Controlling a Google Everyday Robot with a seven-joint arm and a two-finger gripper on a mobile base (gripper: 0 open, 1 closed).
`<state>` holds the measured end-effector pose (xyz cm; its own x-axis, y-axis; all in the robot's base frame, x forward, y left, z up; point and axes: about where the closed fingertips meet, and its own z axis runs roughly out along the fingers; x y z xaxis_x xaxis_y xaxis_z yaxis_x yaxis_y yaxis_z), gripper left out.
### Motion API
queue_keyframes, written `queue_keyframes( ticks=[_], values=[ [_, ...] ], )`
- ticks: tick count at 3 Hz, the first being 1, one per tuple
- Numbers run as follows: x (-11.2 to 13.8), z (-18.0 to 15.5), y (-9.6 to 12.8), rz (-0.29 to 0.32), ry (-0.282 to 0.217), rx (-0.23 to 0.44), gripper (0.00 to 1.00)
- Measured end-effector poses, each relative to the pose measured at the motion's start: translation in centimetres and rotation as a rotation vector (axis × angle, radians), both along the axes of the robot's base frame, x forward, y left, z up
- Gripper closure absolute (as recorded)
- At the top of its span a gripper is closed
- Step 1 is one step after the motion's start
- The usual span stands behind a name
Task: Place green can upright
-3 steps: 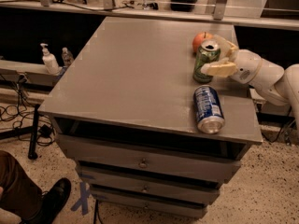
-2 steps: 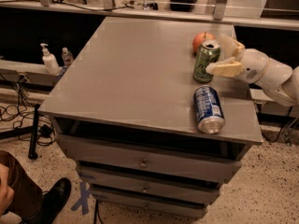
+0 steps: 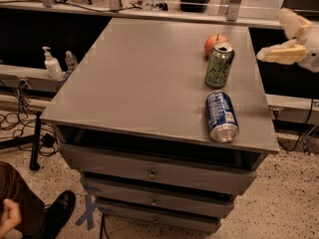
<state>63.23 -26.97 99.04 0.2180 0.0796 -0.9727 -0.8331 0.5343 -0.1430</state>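
The green can (image 3: 219, 65) stands upright on the grey cabinet top (image 3: 149, 78), near its right side, just in front of an orange-red apple (image 3: 214, 43). My gripper (image 3: 286, 39) is off to the right of the cabinet, raised and well apart from the can. Its pale fingers (image 3: 279, 54) are spread apart and hold nothing.
A blue-and-white can (image 3: 222, 116) lies on its side near the front right edge, just in front of the green can. The cabinet has drawers below. A soap dispenser (image 3: 51, 63) stands on a ledge at left. A person's shoe (image 3: 55, 213) and hand show at bottom left.
My gripper moved away from the green can and pulled back to the right and upward, off the cabinet. The can stays upright where it stood.
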Motion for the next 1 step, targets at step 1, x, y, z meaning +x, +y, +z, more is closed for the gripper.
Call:
queue_keyframes(
  ticks=[1],
  values=[
    [0.01, 0.83, -0.49, -0.011, -0.013, 0.000, 0.00]
  ],
)
